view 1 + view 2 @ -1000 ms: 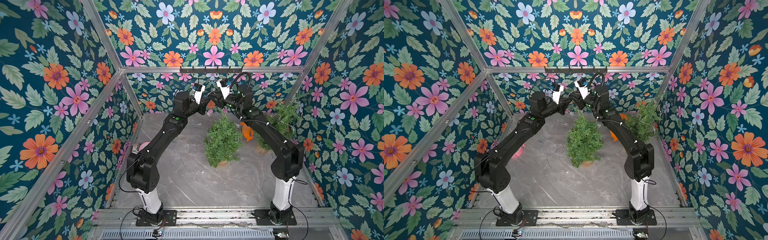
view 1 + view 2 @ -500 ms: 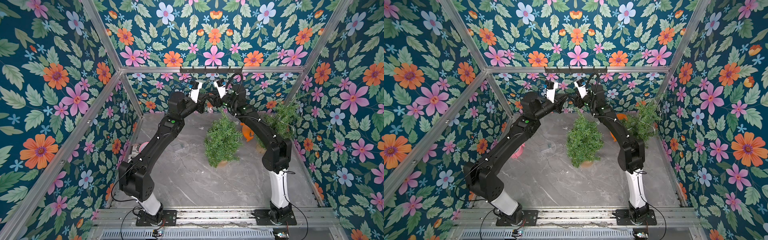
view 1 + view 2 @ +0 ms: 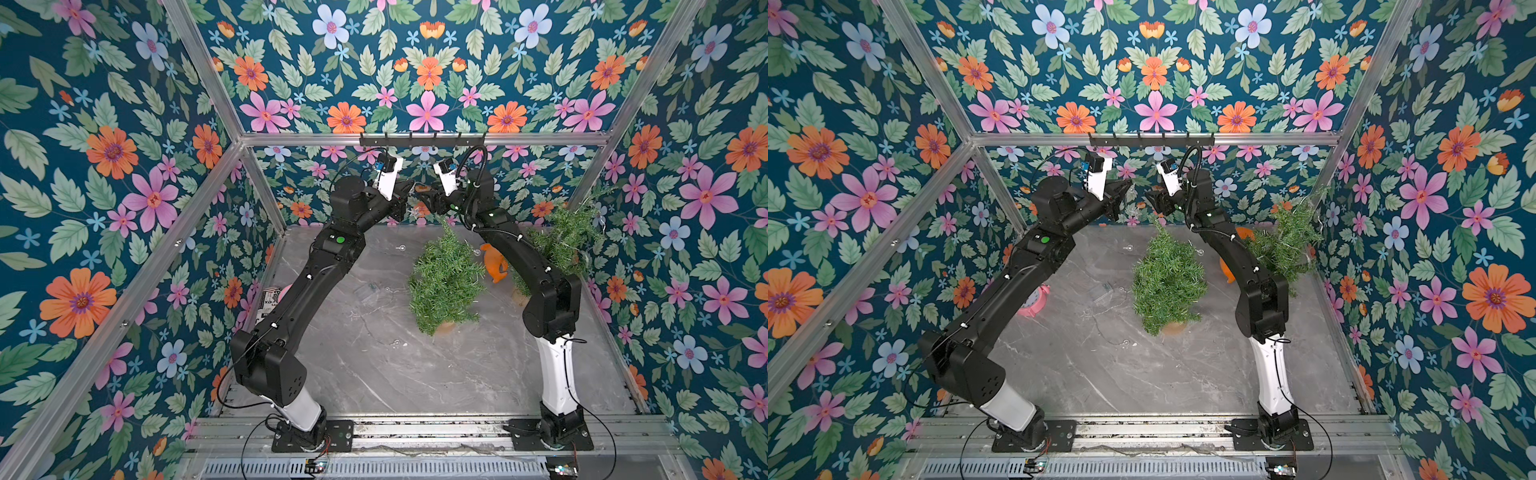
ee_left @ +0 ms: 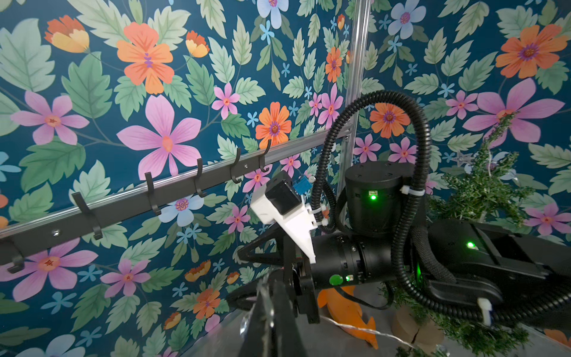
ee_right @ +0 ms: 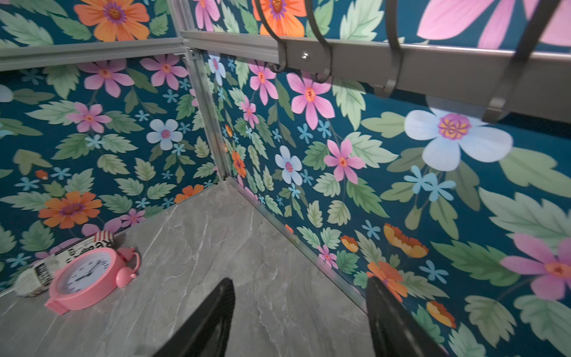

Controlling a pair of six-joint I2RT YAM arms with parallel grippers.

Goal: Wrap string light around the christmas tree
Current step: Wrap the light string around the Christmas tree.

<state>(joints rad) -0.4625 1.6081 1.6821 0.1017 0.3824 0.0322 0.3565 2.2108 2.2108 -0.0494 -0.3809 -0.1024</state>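
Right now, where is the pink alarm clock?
The pink alarm clock sits on the marble table near the left wall, partly hidden behind the left arm in a top view, with a black-and-white roll beside it.

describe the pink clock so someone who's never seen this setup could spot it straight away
On the grey marble table, look along the wall on the side of the left arm. The pink clock sits there beside a black-and-white printed item; only the clock is pink, with a white dial and two bells.
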